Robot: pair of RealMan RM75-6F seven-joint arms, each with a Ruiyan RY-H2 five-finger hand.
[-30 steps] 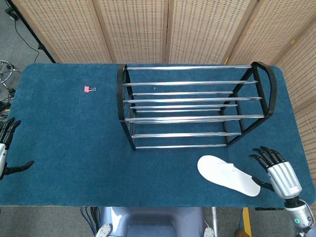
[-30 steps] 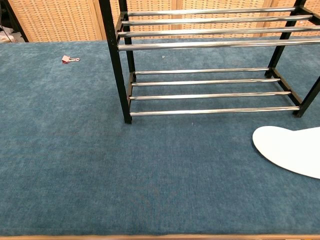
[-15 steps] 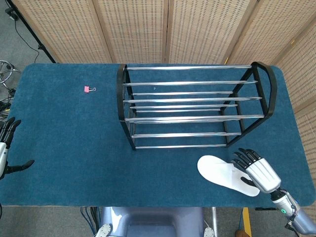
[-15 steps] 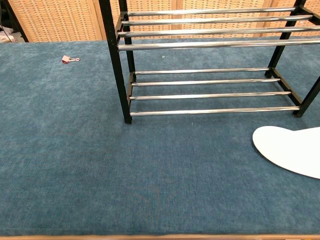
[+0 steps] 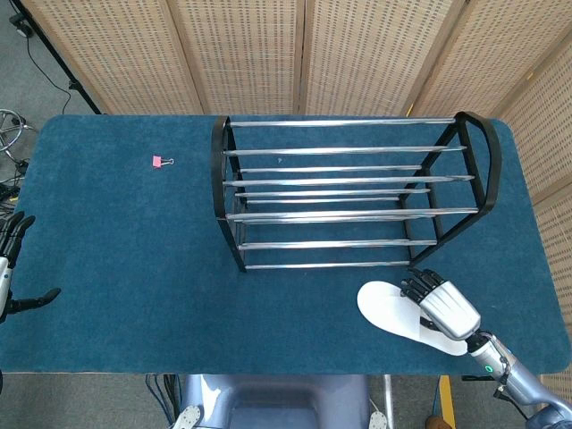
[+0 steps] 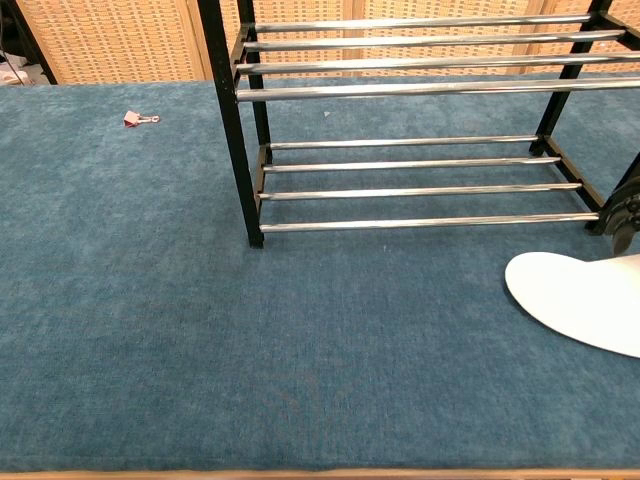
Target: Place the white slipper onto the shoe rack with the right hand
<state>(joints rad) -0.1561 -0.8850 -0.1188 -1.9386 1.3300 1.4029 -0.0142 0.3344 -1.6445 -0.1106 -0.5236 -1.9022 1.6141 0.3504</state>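
The silver-and-black right hand [image 5: 440, 304] hangs over the flat white slipper [image 5: 393, 311], dark fingers spread, holding nothing. The black left hand [image 5: 11, 268] hovers open at the blue felt-covered table's [image 5: 134, 250] edge.

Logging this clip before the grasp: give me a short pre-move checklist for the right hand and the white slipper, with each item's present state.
1. Right hand is over the white slipper: ok, it covers the heel half in the head view.
2. Slipper lies flat on the table, in front of the shoe rack: ok.
3. Fingers are actually closed on the slipper: not yet; the hand is open above it.
4. Rack bars are free to take the slipper: ok, nothing lies on them.
5. Left hand is out of the way: ok, it hovers at the table's far left edge.
6. Pink clip is away from the path: ok.
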